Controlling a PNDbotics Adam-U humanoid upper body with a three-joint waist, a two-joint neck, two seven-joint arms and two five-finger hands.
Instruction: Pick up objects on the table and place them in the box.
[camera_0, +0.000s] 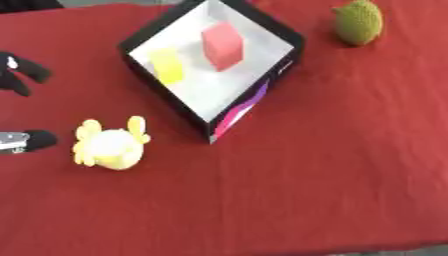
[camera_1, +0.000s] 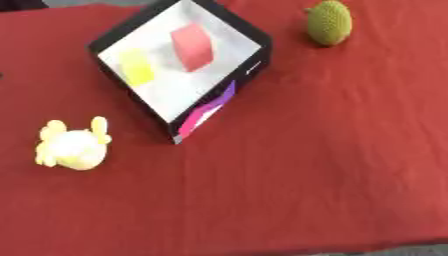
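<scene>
Nearest me, on the red cloth of the bench (camera_0: 332, 190), sits a yellow plush toy (camera_0: 110, 145), apart from the box (camera_0: 294, 36). That box, black-walled with a white floor, stands turned corner-on and holds two things: a red block (camera_0: 222, 45) toward its far side and a yellow block (camera_0: 166, 66) toward its left wall, apart from each other. Beyond the box, to the right, a green knobbly ball (camera_1: 330, 22) rests alone on the cloth. At the left edge my left hand (camera_0: 19, 75) shows only in part, black fingers spread, holding nothing.
</scene>
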